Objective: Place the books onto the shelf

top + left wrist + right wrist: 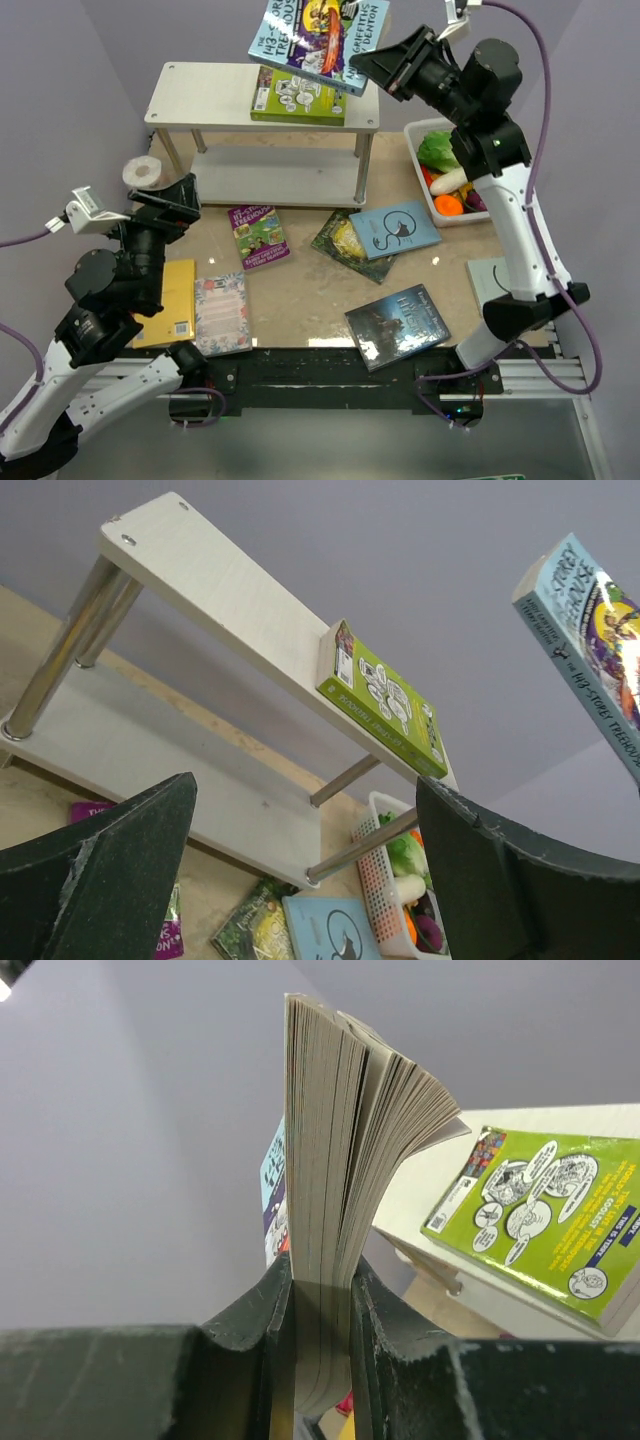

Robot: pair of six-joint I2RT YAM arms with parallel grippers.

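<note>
Note the shelf [230,590]: pale wood-grain boards, matt and smooth. Its legs [60,650] are polished silver metal, mirror-bright. You see a glossy card cover on the lime-green book [540,1220]. The blue-spined book [335,1160] shows matt, greyish paper page edges, slightly rough. The basket [372,880] is white plastic lattice. On the left gripper [305,785], the pads [120,870] look dark, matt and grainy, frayed at one edge. The table [300,290] is smooth and tan, with a faint sheen.
</note>
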